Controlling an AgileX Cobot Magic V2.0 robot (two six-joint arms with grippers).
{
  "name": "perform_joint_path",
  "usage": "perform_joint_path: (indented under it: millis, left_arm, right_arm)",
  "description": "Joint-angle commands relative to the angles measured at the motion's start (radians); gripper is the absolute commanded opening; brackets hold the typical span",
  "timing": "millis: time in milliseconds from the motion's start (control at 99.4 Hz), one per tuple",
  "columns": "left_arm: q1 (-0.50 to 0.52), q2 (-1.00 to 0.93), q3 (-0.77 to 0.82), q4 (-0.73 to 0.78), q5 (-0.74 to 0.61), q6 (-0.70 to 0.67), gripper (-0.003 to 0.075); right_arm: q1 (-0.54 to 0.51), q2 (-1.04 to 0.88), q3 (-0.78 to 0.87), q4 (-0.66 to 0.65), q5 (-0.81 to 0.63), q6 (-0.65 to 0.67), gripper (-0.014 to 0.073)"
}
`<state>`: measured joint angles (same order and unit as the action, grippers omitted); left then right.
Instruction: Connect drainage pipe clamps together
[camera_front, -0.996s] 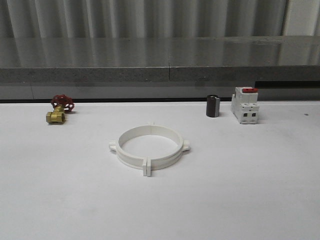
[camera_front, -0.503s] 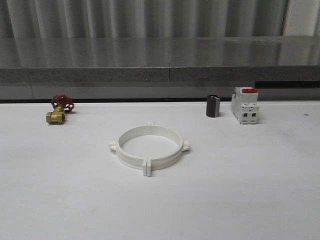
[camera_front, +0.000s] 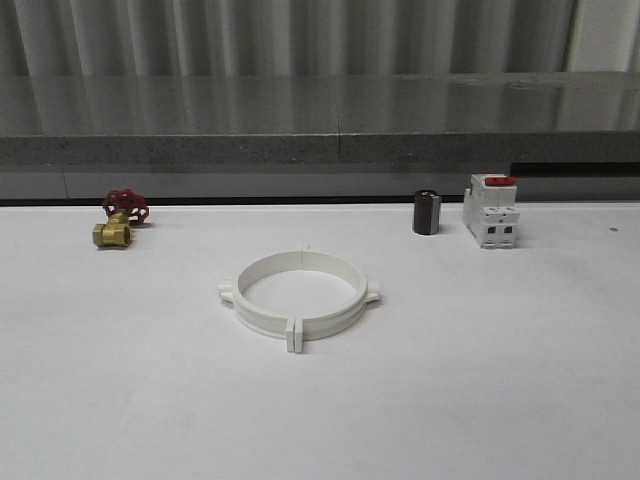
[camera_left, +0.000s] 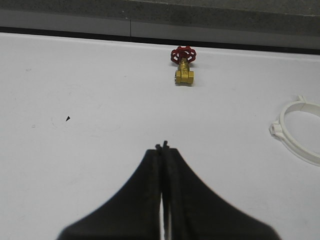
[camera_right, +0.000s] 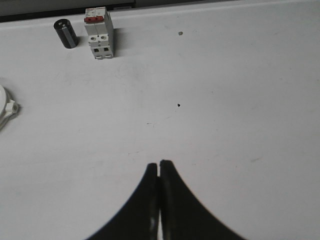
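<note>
The two white drainage pipe clamps lie on the white table as one closed ring, their end tabs meeting at front and back. Part of that ring shows at the edge of the left wrist view, and one side tab at the edge of the right wrist view. My left gripper is shut with nothing in it, over bare table well short of the ring. My right gripper is shut and empty too, over bare table on the ring's other side.
A brass valve with a red handwheel sits at the back left. A small black cylinder and a white breaker with a red top stand at the back right. A grey ledge runs behind the table.
</note>
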<state>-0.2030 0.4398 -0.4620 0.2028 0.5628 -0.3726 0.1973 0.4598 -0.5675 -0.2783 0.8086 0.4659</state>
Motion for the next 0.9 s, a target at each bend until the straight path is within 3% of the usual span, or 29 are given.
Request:
perform_joint_path:
  millis: [0,533,634,885]
  left_arm:
    - [0.002,0.003,-0.028,0.008,-0.064,0.001,-0.0020]
    - [0.002,0.003,-0.028,0.008,-0.064,0.001,-0.0020]
    - [0.002,0.003,-0.028,0.008,-0.064,0.001,-0.0020]
    - [0.002,0.003,-0.028,0.008,-0.064,0.001,-0.0020]
  right_arm:
    - [-0.004,0.004,-0.026,-0.031,-0.059,-0.011,-0.0118]
    - [-0.009,-0.013,-0.017,-0.034,-0.093,-0.038,-0.0118]
    - [-0.047,-0.062,0.020,0.004,-0.165,-0.118,-0.0118]
    - [-0.229,-0.267,0.228,0.246,-0.407,-0.355,-0.0118]
